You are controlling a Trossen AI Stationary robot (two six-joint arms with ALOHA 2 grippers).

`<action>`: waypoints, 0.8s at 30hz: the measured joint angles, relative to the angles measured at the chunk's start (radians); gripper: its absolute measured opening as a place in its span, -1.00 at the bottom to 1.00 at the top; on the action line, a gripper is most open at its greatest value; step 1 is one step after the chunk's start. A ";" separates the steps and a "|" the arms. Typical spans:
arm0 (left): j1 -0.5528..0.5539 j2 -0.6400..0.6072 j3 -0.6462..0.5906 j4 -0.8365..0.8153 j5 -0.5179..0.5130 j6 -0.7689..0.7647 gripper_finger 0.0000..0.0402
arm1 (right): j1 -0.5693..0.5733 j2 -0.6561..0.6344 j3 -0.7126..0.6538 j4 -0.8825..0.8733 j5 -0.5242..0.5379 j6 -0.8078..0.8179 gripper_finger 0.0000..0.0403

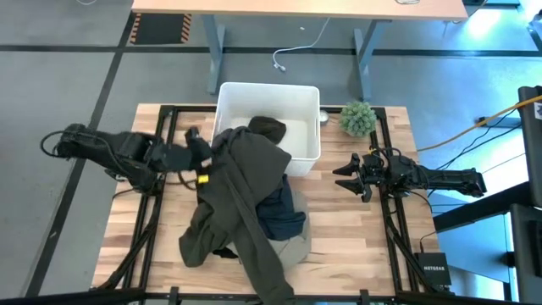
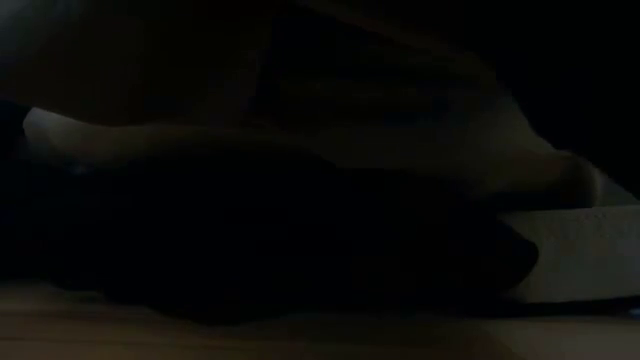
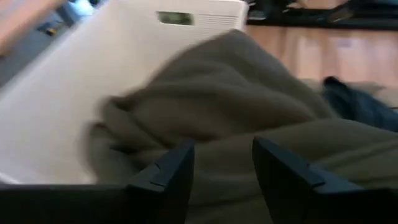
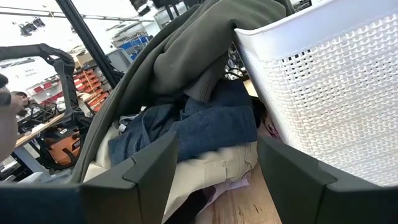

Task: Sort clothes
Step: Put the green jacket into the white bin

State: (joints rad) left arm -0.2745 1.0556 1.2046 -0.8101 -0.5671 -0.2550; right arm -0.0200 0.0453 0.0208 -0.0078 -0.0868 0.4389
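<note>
Clothes lie heaped at the middle of the tabletop (image 1: 347, 246), and we see the dark olive green garment (image 1: 246, 182) on top, its upper end draped over the rim of the white bin (image 1: 306, 144) while the rest trails down across the pile. Under it sit a dark blue garment (image 1: 279, 216) and a khaki-beige garment (image 1: 292, 247). We find the left pincer (image 1: 201, 161) beside the bin's near left corner, against the olive cloth; its fingers (image 3: 171, 180) stand parted with olive fabric between them, though we cannot tell if they grip it. The right pincer (image 1: 343, 176) waits right of the bin, fingers spread and empty, near the small green plant (image 1: 358, 118).
</note>
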 joint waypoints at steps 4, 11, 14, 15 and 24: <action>-0.049 -0.011 -0.114 0.124 0.001 -0.033 -0.21 | 0.000 0.000 0.000 0.000 0.000 0.000 0.18; -0.120 -0.008 -0.229 0.227 0.000 -0.101 -0.21 | 0.000 0.000 0.000 0.000 0.000 0.000 0.18; -0.154 -0.009 -0.248 0.217 -0.001 -0.135 -0.21 | 0.000 0.000 0.000 0.000 0.000 0.000 0.18; -0.166 -0.009 -0.250 0.214 -0.002 -0.147 -0.21 | 0.000 0.000 0.000 0.000 0.000 0.000 0.18; -0.230 -0.009 -0.251 0.217 0.001 -0.175 -0.21 | 0.000 0.000 0.000 0.000 0.000 0.000 0.18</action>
State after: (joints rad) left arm -0.5045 1.0466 0.9535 -0.5932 -0.5658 -0.4297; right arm -0.0200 0.0456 0.0208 -0.0078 -0.0868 0.4389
